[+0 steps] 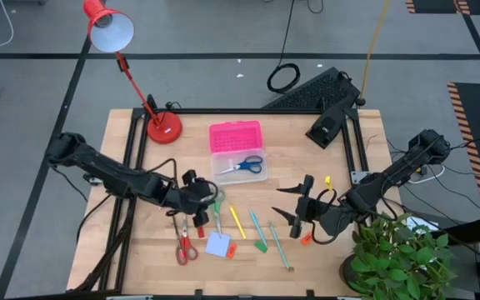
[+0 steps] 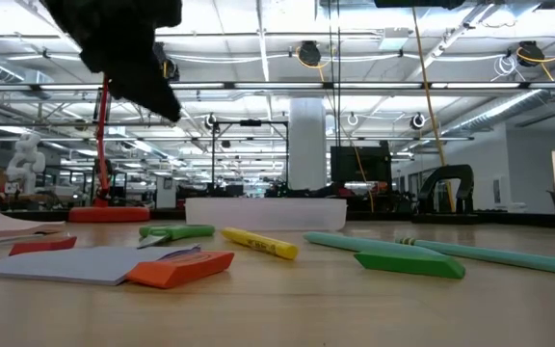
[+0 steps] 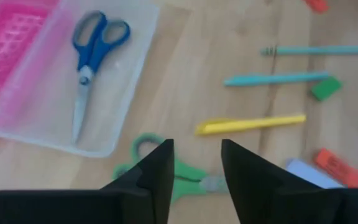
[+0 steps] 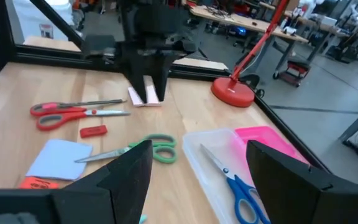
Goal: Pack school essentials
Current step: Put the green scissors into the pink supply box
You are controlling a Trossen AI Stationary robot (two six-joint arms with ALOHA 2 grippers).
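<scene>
Left gripper [image 3: 194, 177] hovering directly over green-handled scissors [image 3: 166, 174], fingers parted with nothing between them; wrist view puts the loops just past one fingertip and the pivot under the gap. Scissors lying flat on the table just beside the clear box [image 1: 261, 176], on its near-left side. Blue-handled scissors [image 1: 242, 165] already inside that box.

Judged step: pick up the green pair. Best to descend straight, close across the narrow neck near the pivot rather than the loops, keep blades level on lift, clear the box wall before lowering in.

Yellow marker [image 1: 237, 222] near the scissors; avoid nudging it.

Right gripper [image 1: 297, 207] spread wide, empty, waiting right of the box.
</scene>
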